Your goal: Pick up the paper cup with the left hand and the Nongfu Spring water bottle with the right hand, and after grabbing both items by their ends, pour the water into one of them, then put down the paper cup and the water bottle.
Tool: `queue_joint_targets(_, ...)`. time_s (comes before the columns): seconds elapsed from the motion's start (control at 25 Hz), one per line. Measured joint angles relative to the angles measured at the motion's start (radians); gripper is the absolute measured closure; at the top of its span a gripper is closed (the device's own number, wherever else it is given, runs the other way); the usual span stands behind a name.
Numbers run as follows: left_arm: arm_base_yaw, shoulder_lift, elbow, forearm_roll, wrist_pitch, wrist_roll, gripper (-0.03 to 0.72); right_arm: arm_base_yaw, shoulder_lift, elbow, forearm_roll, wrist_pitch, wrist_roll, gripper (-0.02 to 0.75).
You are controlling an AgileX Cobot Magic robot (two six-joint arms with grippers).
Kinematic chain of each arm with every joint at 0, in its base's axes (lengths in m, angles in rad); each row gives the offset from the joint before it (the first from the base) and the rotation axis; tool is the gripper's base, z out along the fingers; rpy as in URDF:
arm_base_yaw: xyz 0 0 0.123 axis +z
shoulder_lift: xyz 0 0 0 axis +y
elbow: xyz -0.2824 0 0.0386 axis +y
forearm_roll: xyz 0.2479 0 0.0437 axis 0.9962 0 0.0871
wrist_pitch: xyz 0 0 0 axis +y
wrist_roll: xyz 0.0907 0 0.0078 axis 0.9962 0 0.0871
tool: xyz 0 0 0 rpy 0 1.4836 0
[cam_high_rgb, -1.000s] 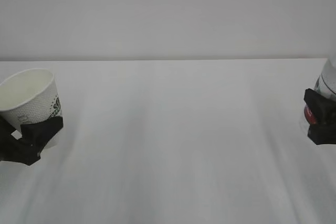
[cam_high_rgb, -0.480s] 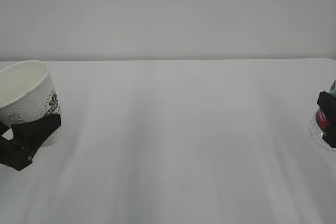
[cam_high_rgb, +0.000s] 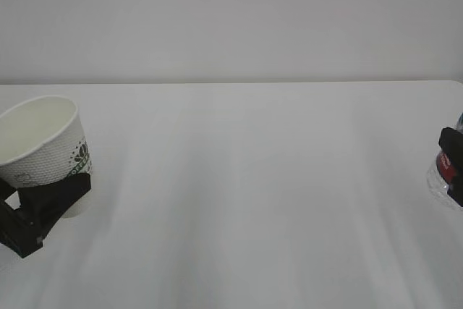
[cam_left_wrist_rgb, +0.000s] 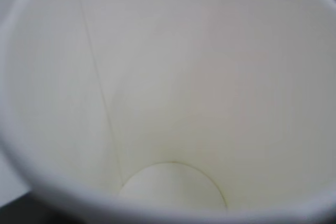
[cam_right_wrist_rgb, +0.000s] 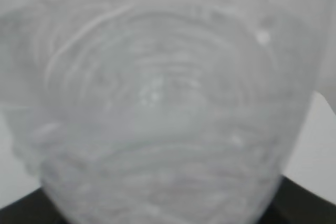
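Observation:
The white paper cup (cam_high_rgb: 42, 142) with green print is at the far left of the exterior view, slightly tilted. My left gripper (cam_high_rgb: 76, 192) is shut on its lower part, one black finger (cam_high_rgb: 51, 200) crossing its base. The left wrist view is filled by the cup's cream inside (cam_left_wrist_rgb: 173, 77); I cannot tell whether its pale bottom holds water. At the right edge only a strip of the Nongfu Spring water bottle (cam_high_rgb: 438, 182) shows, clear with a red label. My right gripper (cam_high_rgb: 454, 166) is shut on it. The bottle's ribbed clear wall (cam_right_wrist_rgb: 157, 103) fills the right wrist view.
The white table (cam_high_rgb: 253, 200) runs between the two arms, with nothing on it, up to a plain white wall (cam_high_rgb: 231, 19). Both held things sit at the very edges of the exterior view.
The cup has kept about the same tilt and risen a little. The bottle has moved right and down, mostly out of the exterior view.

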Motion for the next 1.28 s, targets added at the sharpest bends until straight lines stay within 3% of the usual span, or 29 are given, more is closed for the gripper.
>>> queue_joint_targets(0.64, -0.006, 0.000, -0.002, 0.133, 0.000, -0.025, 0.172, 0.000, 0.000, 0.000, -0.047, 0.019, 0.002, 0.288)
queue_joint_targets(1.28, -0.177, -0.001, -0.093, 0.165, 0.001, -0.045, 0.172, 0.000, 0.000, 0.000, -0.050, 0.023, 0.002, 0.288)
